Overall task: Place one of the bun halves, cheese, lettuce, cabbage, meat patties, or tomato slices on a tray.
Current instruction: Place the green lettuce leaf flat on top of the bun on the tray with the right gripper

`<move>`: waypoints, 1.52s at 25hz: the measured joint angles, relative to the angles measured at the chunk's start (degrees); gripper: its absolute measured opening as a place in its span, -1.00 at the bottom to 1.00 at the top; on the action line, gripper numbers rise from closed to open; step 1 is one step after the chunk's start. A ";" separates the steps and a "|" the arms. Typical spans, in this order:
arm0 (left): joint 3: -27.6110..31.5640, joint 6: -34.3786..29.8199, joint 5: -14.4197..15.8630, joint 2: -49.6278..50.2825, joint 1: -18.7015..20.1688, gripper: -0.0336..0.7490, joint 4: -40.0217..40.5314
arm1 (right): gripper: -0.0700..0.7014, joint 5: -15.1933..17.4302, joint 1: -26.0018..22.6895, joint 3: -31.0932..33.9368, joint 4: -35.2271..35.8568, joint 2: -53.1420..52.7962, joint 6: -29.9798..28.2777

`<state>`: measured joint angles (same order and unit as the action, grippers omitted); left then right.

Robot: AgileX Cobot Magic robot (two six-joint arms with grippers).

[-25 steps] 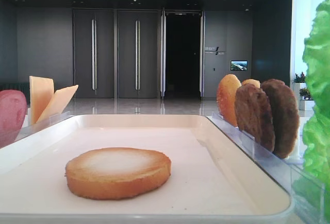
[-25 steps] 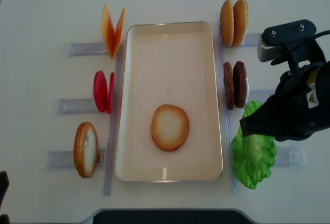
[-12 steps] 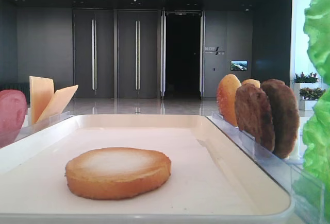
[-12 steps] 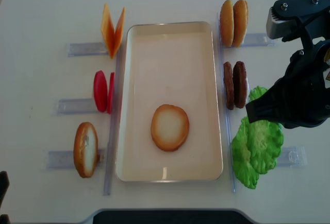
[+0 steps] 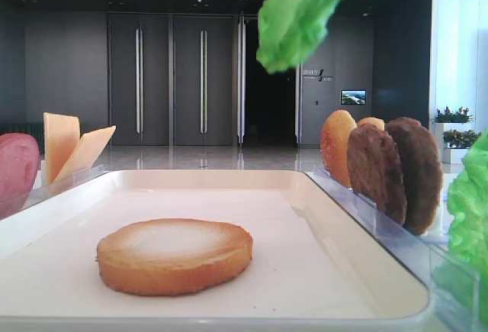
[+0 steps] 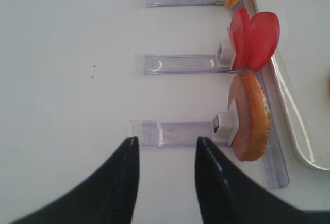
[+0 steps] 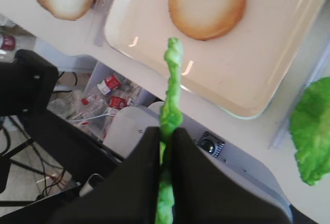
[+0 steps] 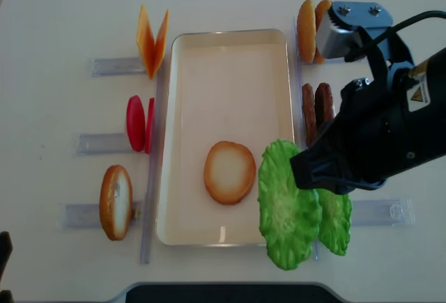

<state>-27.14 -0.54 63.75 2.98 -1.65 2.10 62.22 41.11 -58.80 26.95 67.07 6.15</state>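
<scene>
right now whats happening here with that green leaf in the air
The right gripper is shut on a lettuce leaf and carries it in the air, over the right edge of the tray. One bun half already lies flat in the tray. A second lettuce leaf sits on the table beside the tray. The left gripper is open and empty, hovering near the bun half in its holder on the left.

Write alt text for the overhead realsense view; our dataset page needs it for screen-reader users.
The right gripper holds a lettuce leaf over the near right corner of the cream tray, where one bun half lies flat. Cheese, tomato slices, patties and more buns stand in holders alongside.
</scene>
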 joint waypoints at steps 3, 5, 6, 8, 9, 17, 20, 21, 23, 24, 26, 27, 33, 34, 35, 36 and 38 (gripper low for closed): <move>0.00 0.00 0.00 0.00 0.00 -0.19 0.00 | -0.66 -0.42 0.00 0.00 7.89 3.68 -7.51; 0.00 0.00 0.00 0.00 0.00 -0.19 0.00 | -0.66 -0.85 0.00 0.00 14.96 5.90 -13.88; 0.00 0.00 0.00 0.00 0.00 -0.19 0.00 | -0.66 -1.17 0.00 0.00 17.66 7.20 -16.91; 0.00 0.00 0.00 0.00 0.00 -0.19 0.00 | -0.66 -1.75 0.00 0.00 23.36 9.68 -22.10; 0.00 0.00 0.00 0.00 0.00 -0.19 0.00 | -0.66 -1.94 0.00 0.00 25.68 10.71 -24.51; 0.00 0.00 0.00 0.00 0.00 -0.19 0.00 | -0.66 -4.96 0.00 0.00 34.11 20.55 -40.67; 0.00 0.00 0.00 0.00 0.00 -0.19 0.00 | -0.66 -5.71 0.00 0.00 36.72 23.71 -45.52; 0.00 0.00 0.00 0.00 0.00 -0.19 0.00 | -0.66 -5.88 0.00 0.00 37.47 24.59 -46.86; 0.00 0.00 0.00 0.00 0.00 -0.19 0.00 | -0.66 -6.49 0.00 0.00 39.26 26.34 -49.85; 0.00 0.00 0.00 0.00 0.00 -0.19 0.00 | -0.66 -6.80 0.00 0.00 39.99 27.34 -51.21; 0.00 0.00 0.00 0.00 0.00 -0.19 0.02 | -0.66 -7.17 -0.05 -0.05 41.30 28.64 -53.51; 0.00 0.00 0.00 0.00 0.00 -0.19 0.02 | -0.66 -7.22 -0.24 -0.05 41.73 29.15 -54.54; 0.00 0.00 0.00 0.00 0.00 -0.19 0.07 | -0.66 -7.85 -4.49 -0.05 43.13 29.69 -57.21; 0.00 0.00 0.00 0.00 0.00 -0.19 0.07 | -0.66 -7.99 -5.48 -0.05 43.29 29.74 -57.21; 0.00 0.00 0.00 0.00 0.00 -0.19 0.07 | -0.66 -8.11 -6.38 -0.05 43.38 29.99 -57.50; 0.00 0.00 0.00 0.00 0.00 -0.19 0.07 | -0.66 -8.17 -7.08 -0.05 43.83 30.32 -58.03; 0.00 0.00 0.00 0.00 0.00 -0.19 0.08 | -0.66 -8.21 -7.99 -0.05 44.45 31.41 -59.20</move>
<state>-27.14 -0.54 63.75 2.98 -1.65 2.18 54.00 33.12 -58.84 71.40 98.48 -53.06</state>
